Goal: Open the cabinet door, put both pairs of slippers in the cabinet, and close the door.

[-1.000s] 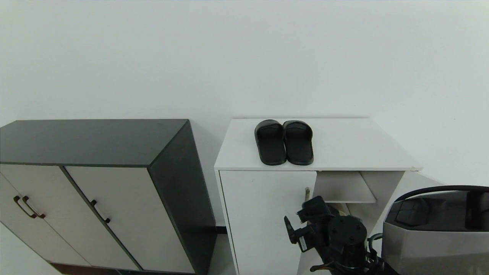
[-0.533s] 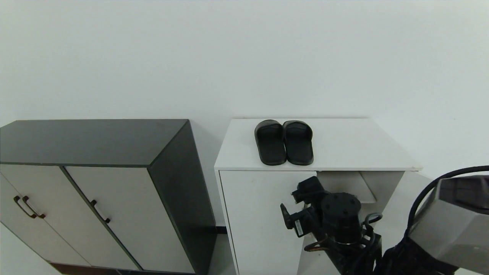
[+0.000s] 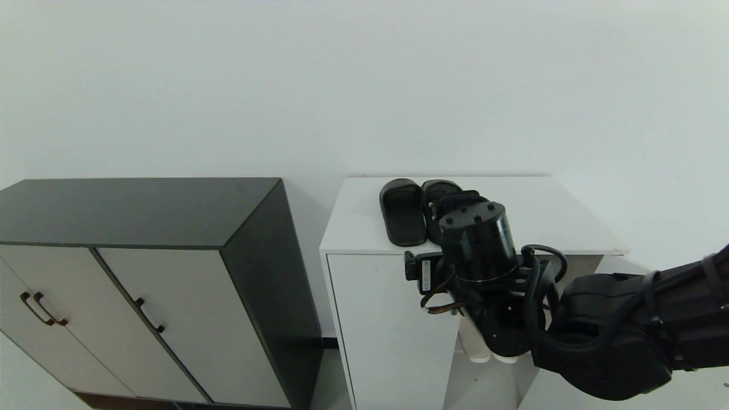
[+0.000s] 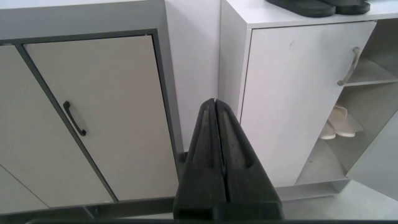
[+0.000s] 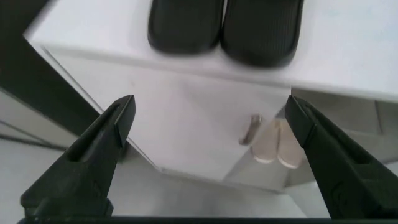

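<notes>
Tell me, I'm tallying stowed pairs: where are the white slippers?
In the left wrist view, the white slippers lie inside the white cabinet, in its open right side, below the shelf.

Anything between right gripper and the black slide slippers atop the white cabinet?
Nothing. In the right wrist view, right gripper faces black slide slippers unobstructed.

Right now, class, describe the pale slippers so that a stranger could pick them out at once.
Find the white cabinet beside the dark-topped cabinet. In its open side, below the shelf, sits the pale pair of slippers. Unlike the black pair on top, it is cream and inside.
</notes>
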